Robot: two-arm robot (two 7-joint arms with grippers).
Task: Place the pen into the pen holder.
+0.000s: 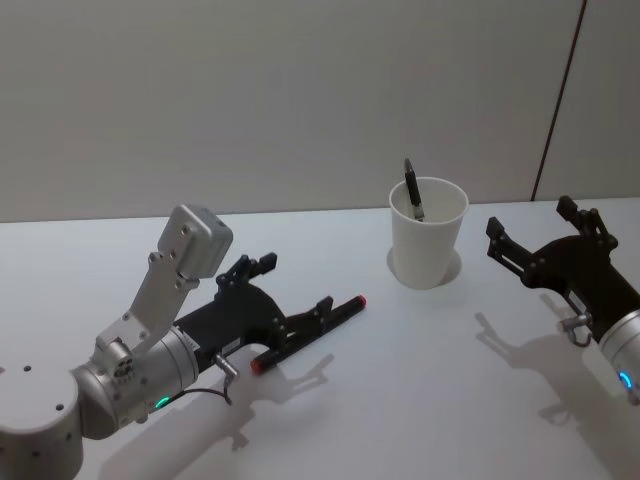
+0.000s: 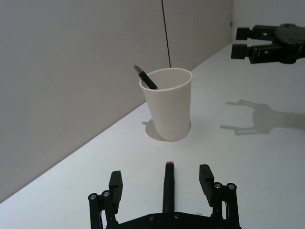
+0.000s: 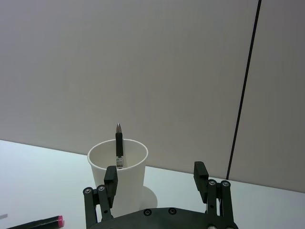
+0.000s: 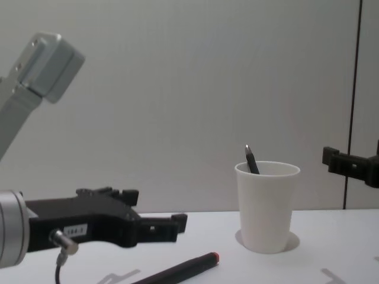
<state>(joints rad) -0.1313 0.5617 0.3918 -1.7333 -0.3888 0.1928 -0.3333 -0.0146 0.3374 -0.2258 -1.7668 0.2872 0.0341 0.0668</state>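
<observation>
A black pen [image 1: 310, 335] with red ends lies flat on the white table, left of the pen holder. My left gripper [image 1: 297, 285] is open just above it. In the left wrist view the pen [image 2: 168, 187] runs down the middle between the two fingers [image 2: 206, 176], untouched. The chest view shows the pen [image 4: 177, 269] on the table under the left gripper [image 4: 155, 228]. The pen holder [image 1: 428, 235] is a white paper cup standing upright, with a dark pen [image 1: 413, 190] leaning inside it. My right gripper [image 1: 530, 218] hovers open to the right of the cup, holding nothing.
A grey wall runs close behind the pen holder [image 4: 266, 207]. The white table [image 1: 400, 400] is bare around the cup and between the arms. In the left wrist view the right gripper [image 2: 259, 45] hangs beyond the cup [image 2: 168, 105].
</observation>
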